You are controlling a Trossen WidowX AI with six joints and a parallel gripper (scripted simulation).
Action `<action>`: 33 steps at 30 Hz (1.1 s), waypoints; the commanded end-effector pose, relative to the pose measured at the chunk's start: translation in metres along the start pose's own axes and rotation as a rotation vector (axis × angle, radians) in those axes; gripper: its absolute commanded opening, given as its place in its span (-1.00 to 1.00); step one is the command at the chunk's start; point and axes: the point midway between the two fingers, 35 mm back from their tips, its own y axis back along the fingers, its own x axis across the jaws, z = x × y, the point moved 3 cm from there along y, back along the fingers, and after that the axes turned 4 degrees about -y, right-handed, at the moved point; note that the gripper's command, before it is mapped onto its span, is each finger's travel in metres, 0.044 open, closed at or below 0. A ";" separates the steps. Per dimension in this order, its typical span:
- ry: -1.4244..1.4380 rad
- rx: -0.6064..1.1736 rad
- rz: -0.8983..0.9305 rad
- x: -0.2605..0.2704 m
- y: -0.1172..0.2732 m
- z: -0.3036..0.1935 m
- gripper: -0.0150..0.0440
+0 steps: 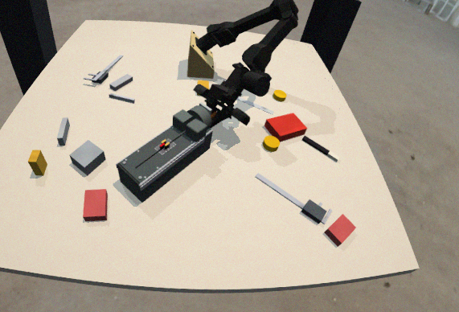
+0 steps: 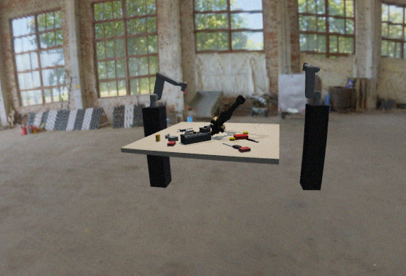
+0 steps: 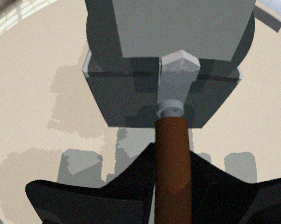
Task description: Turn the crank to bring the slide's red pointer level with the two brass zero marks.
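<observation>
- Gripper (image 1: pixel 220 117) (image 3: pixel 164 148) pinching the brown crank handle (image 3: pixel 172 165) at the end of the dark machine (image 1: pixel 169 154) (image 2: pixel 195 138); grasp done.
- Red pointer (image 1: pixel 162 145) sits on the slot in the machine's top, right by the brass marks (image 1: pixel 165 142); looks close to level, exact match too small to tell.
- Left: probably a small final turn or none, then letting go of the handle; not released yet. Overshoot is the likely risk.
- Surface: pale table (image 1: pixel 221 257) (image 2: pixel 195 151), machine about mid-table; calipers (image 1: pixel 313 211), red blocks, yellow discs and grey blocks scattered around, all apart from the machine.
- Room: old hall, big paned windows (image 2: pixel 126 46), worn brick walls, bare concrete-looking floor; two black pillars (image 2: pixel 314 146) by the table, each topped by a grey arm.
</observation>
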 end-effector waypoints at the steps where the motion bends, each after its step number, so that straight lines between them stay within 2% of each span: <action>1: 0.005 0.001 0.022 0.009 0.000 -0.001 -0.49; 33: 0.005 0.001 0.022 0.012 0.001 -0.001 -0.49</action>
